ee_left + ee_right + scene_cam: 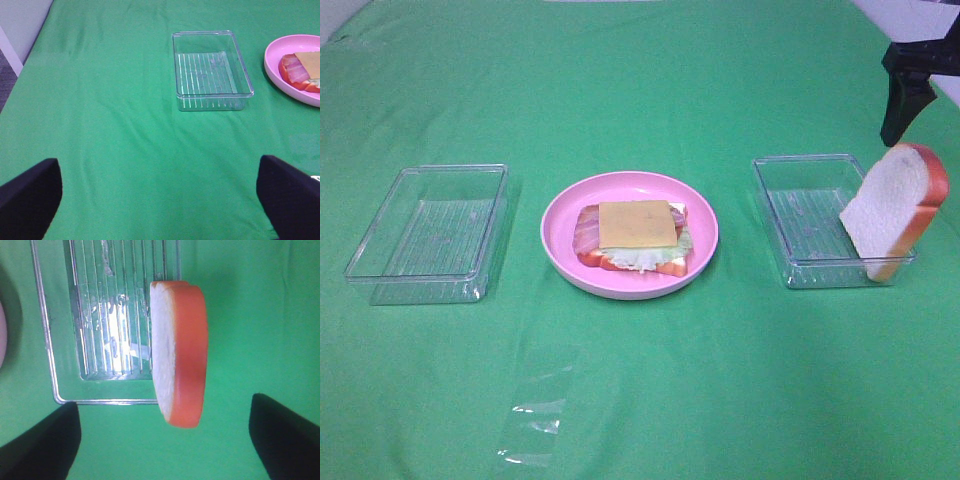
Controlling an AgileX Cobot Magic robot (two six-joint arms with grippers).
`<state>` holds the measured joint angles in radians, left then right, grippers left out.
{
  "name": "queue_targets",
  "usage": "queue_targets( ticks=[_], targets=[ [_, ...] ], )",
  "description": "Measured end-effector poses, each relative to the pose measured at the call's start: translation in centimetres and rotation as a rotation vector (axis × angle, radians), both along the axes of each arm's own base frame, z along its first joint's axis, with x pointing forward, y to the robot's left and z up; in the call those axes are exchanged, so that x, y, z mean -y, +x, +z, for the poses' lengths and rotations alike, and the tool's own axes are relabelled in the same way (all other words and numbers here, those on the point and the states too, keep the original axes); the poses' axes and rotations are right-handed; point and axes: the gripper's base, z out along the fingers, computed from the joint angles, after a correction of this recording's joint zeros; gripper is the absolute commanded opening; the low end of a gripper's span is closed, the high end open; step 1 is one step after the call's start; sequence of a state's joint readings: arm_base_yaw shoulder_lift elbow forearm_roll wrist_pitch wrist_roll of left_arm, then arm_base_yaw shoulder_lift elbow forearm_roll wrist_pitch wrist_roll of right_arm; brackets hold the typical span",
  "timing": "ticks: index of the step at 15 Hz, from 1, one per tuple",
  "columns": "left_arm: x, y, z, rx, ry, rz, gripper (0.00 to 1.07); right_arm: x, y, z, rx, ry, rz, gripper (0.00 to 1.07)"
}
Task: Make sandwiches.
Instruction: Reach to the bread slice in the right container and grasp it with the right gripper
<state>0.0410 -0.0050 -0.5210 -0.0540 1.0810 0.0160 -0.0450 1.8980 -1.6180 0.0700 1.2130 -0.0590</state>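
1. Green cloth [640, 400] covers the table across the whole frame.
2. Pink plate [560, 205] at centre holds an open sandwich [635, 238]: bread base, lettuce, bacon, cheese on top.
3. Clear left tray [425, 235] at left; right tray [800, 220] at right.
4. Bread slice [895, 210] stands on edge, tilted, leaning on the right tray's right rim.
5. Left gripper [160, 200]: jaws wide apart, nothing between them.
6. Right gripper [165, 440]: jaws spread, clear of the slice; arm visible upper right.
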Motion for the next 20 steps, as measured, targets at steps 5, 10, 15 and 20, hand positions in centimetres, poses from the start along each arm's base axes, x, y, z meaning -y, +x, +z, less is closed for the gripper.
queue_targets(
  ticks=[5,10,15,20],
  targets=[
    [0.0,0.0,0.0,0.000,0.000,0.000,0.98,0.1,1.6,-4.7,-0.095,0.004,-0.002,0.87],
    [0.0,0.0,0.0,0.000,0.000,0.000,0.98,0.1,2.1,-7.0,-0.151,0.006,-0.002,0.79],
    [0.0,0.0,0.0,0.000,0.000,0.000,0.98,0.1,2.2,-7.0,-0.138,0.005,-0.012,0.21],
    [0.0,0.0,0.0,0.000,0.000,0.000,0.98,0.1,2.1,-7.0,-0.145,0.010,-0.018,0.21]
  ],
)
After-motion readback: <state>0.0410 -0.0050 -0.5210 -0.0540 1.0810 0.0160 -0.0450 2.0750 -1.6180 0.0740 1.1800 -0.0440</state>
